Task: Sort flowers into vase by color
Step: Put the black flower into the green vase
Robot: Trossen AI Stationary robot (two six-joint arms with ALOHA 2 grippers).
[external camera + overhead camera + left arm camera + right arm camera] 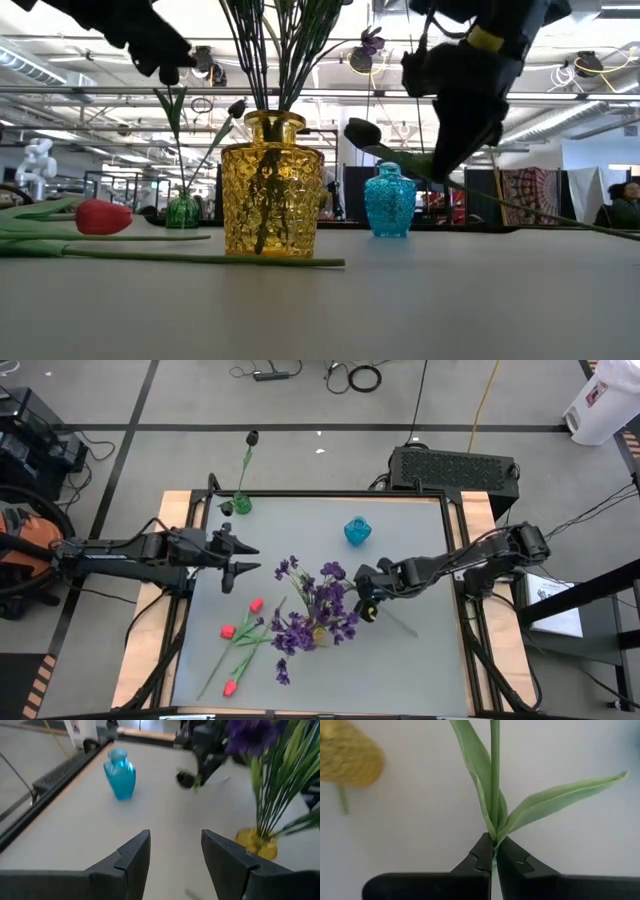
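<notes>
black-headed flower (494,775): pinched in my right hand (494,851), fingers closed on the stem where the leaves fork; high view puts it mid-counter, just right of the purple sprays (315,610).
right wrist only: I see the grip itself; the yellow vase (350,755) is off to one side.
low view only: dark bloom (362,131) hangs off the counter, between yellow vase (271,185) and blue vase (389,200).
red tulips (240,632): lying flat, front-left of the counter.
green vase (240,504): back-left edge, two black-headed stems in it.
left hand (250,557): open, empty, hovering left of the sprays.
open room: right front of the counter (420,650) is bare.
room: cables on the floor, a person far right in low view.
</notes>
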